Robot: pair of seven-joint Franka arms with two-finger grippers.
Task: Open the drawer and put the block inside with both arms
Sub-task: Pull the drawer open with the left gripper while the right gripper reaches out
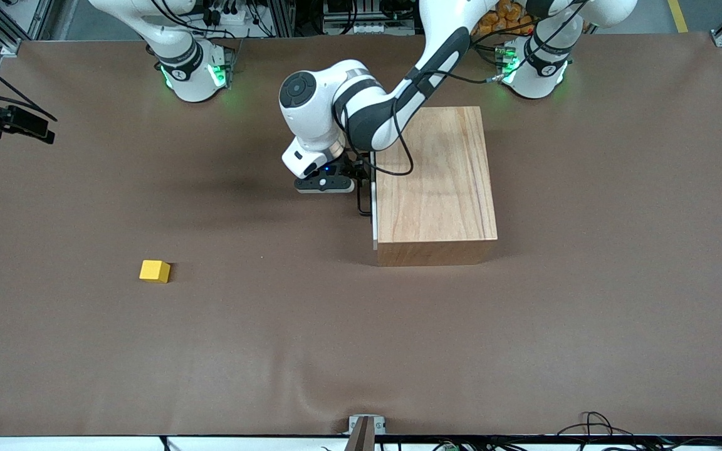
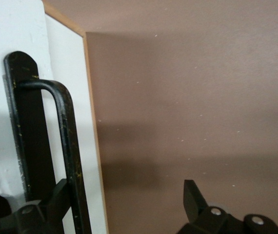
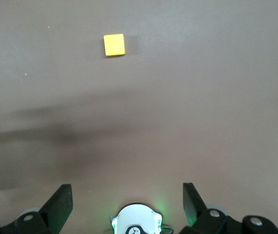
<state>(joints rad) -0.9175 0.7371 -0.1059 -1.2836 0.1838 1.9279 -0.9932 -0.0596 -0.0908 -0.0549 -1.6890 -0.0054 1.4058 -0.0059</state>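
Note:
The wooden box (image 1: 436, 181) stands mid-table with the drawer shut. The drawer's white front panel (image 1: 374, 207) and black wire handle (image 1: 364, 203) face the right arm's end of the table. My left gripper (image 1: 361, 178) is at the handle, open. In the left wrist view the handle (image 2: 66, 146) runs between the spread fingers (image 2: 192, 195), close against one of them, in front of the white panel (image 2: 12, 48). The yellow block (image 1: 155, 270) lies on the table nearer the front camera, toward the right arm's end. My right gripper (image 3: 127, 195) is open and empty, high over its own base, with the block (image 3: 114, 45) far below it.
Brown cloth covers the table. The right arm's green-lit base (image 1: 195, 72) and the left arm's base (image 1: 533, 69) stand along the edge farthest from the camera. A black device (image 1: 13, 122) juts in at the right arm's end. A small bracket (image 1: 366, 429) sits at the nearest edge.

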